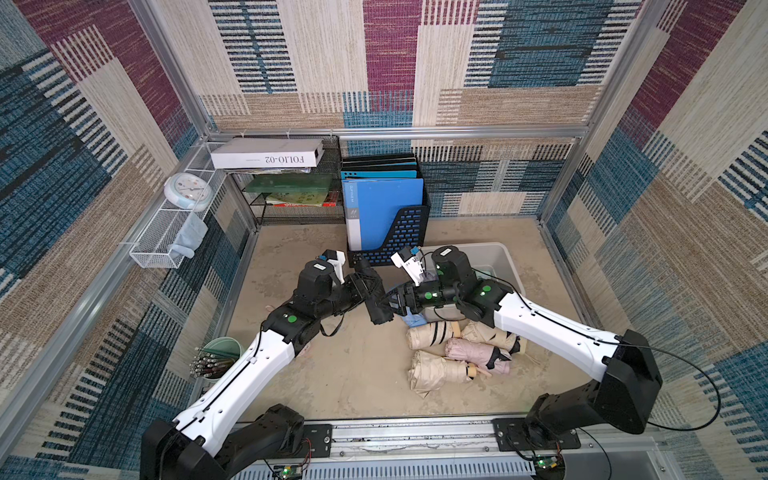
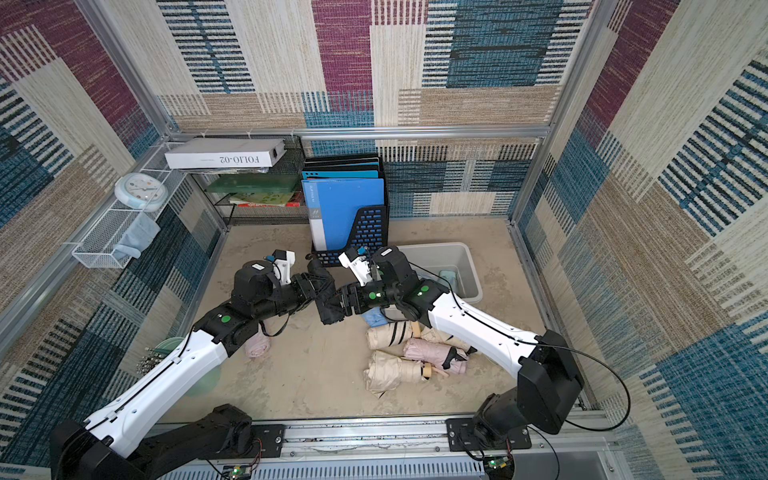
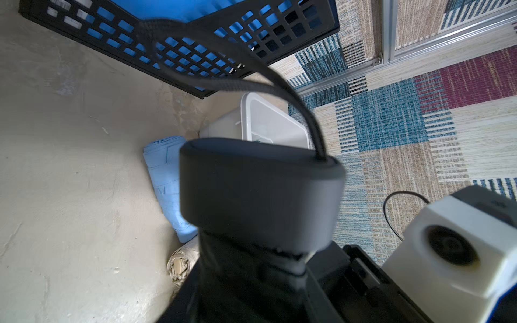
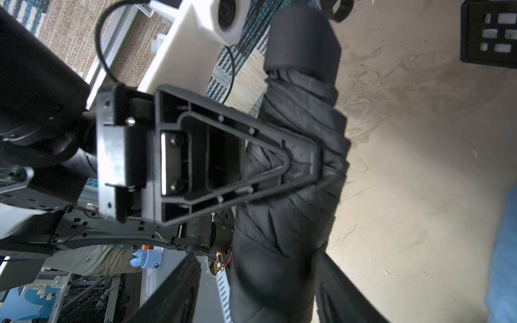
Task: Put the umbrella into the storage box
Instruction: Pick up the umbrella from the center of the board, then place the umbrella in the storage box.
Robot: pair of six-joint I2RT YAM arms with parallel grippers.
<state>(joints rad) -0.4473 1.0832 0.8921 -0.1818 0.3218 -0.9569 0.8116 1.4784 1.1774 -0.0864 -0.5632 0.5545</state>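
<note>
left end effector [image 1: 371,291] is clamped on the black umbrella [image 1: 377,311], and in the right wrist view i can see one of its fingers [image 4: 302,156] pressed flat into the folded cloth. right end effector [image 1: 392,307] reaches in from the opposite side; its jaws stand apart around the same umbrella, with a gap showing between one finger [image 4: 179,290] and the cloth. the umbrella hangs clear of the tabletop [image 1: 340,374], tilted, handle end toward the black file holder [image 1: 399,237], its wrist strap [image 3: 251,84] looping loose off the handle. it is outside the storage box [image 1: 498,255], near it, out over the tabletop between my two arms. on my feed a blue folded bundle [image 3: 165,181] lies beside the box wall, and beige and pink umbrellas [image 1: 457,349] are heaped on the tabletop in front of the box. a pale green thing [image 2: 449,277] lies inside the box, too small for me to name.
</note>
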